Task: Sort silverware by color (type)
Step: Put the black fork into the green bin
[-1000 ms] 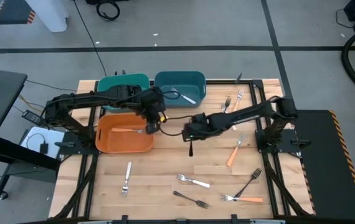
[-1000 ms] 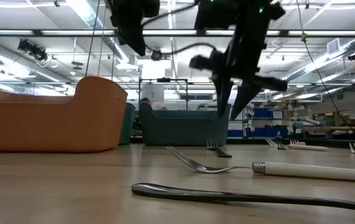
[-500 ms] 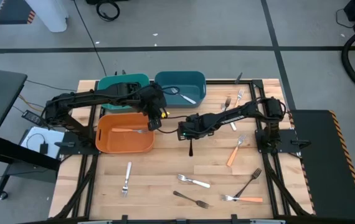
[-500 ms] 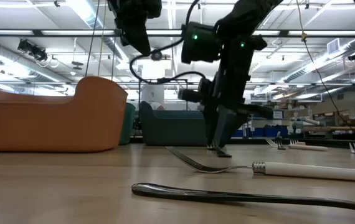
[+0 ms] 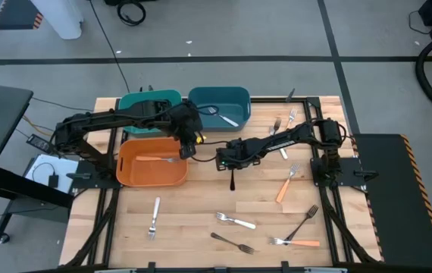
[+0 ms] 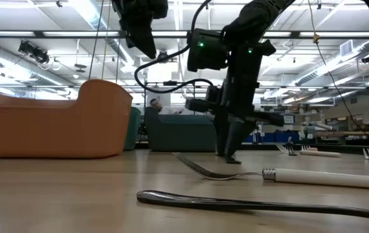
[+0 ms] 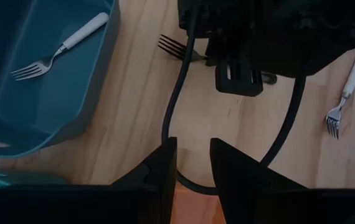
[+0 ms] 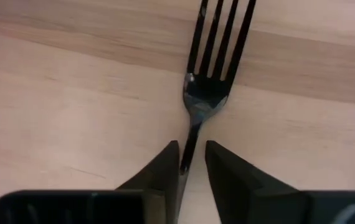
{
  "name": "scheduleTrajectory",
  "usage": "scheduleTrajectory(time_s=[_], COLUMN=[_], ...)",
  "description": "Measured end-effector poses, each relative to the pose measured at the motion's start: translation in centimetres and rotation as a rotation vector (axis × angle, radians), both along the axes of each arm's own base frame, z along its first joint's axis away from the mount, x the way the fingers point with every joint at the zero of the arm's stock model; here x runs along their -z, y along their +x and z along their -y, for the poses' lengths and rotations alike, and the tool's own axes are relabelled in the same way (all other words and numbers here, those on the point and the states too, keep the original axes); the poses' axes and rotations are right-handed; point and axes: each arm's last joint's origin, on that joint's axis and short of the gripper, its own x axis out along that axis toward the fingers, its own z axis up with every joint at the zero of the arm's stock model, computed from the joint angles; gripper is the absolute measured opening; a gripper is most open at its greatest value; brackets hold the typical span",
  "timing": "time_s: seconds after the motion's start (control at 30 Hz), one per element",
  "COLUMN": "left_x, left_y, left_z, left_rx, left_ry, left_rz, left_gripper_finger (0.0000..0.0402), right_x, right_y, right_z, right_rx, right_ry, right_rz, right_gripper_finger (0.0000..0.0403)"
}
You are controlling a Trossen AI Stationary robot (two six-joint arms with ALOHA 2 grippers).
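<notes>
I am watching the right gripper (image 6: 230, 154) sitting low on the table near its middle, fingertips down at the wood. In the right wrist view its two fingers (image 8: 159, 171) are bracketing the thin neck of a black fork (image 8: 212, 56) lying flat on the boards, tines pointing away from the camera; the gap is narrow, but I cannot tell whether the pads are pinching the fork or merely standing close on each side of it. From above, the same fork's handle (image 5: 232, 182) is poking out from under the gripper toward the table's near edge.

The left gripper (image 5: 186, 145) is hovering above the corner of the orange bin (image 5: 133, 176), fingers (image 7: 165, 165) slightly parted and holding nothing.

The orange bin is holding one fork (image 5: 159, 158). The blue bin (image 5: 240, 97) is holding a white-handled fork (image 7: 53, 53). A teal bin (image 5: 136, 101) is standing beside it.

Loose silverware is lying on the wood: three forks (image 5: 283, 125) near the far right, an orange-handled fork (image 5: 285, 186) to the right of centre, a white-handled fork (image 5: 154, 218) in front of the orange bin, another (image 5: 236, 221) near the middle front, a dark fork (image 5: 233, 243) just beyond it toward the edge, and a black fork (image 5: 302, 223) crossing toward an orange-handled one (image 5: 295, 243) at front right.
</notes>
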Motion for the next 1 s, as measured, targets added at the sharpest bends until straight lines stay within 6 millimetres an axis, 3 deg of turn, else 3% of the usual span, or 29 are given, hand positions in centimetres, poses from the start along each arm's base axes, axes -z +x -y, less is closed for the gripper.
scheduleTrajectory(time_s=[0.17,0.53,0.83,1.0], left_x=[0.0,0.0,0.0,-0.3], left_y=[0.0,-0.1,-0.1,0.3], left_z=[0.0,0.0,0.0,-0.5], left_rx=[0.003,0.018,0.017,0.004], left_ry=[0.002,0.01,0.01,0.02], left_rz=[0.0,-0.009,-0.008,0.047], left_gripper_finger=[0.0105,0.0105,0.0105,0.0105], right_x=[0.1,-1.2,-7.5,-11.7], right_y=[-0.3,-0.9,-2.7,-4.4], right_z=[0.0,-0.6,-2.7,-2.9], right_rx=[-0.043,-0.253,-0.356,-0.321], right_ry=[0.003,0.052,0.029,-0.12], right_rz=[-0.041,-0.054,0.088,0.204], right_gripper_finger=[0.0016,0.001,0.001,0.001])
